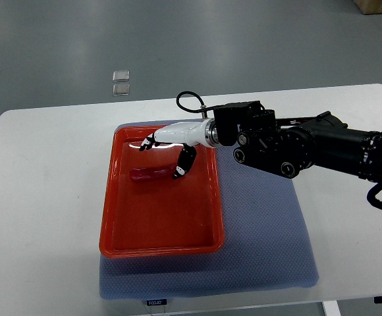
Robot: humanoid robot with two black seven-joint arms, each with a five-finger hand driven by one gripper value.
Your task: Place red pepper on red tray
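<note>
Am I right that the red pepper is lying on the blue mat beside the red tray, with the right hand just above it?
Not quite: the top view shows the red pepper lying inside the red tray, not on the blue mat. The right hand is indeed just above it.

We see the right hand (pixel 171 146) above the red tray (pixel 118 224), fingers spread, thumb tip touching the red pepper (pixel 150 174) lying inside.

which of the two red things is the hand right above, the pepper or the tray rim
The red pepper: it lies inside the red tray, and the right hand hovers over its right end, fingers spread. The tray's rim lies further out.
</note>
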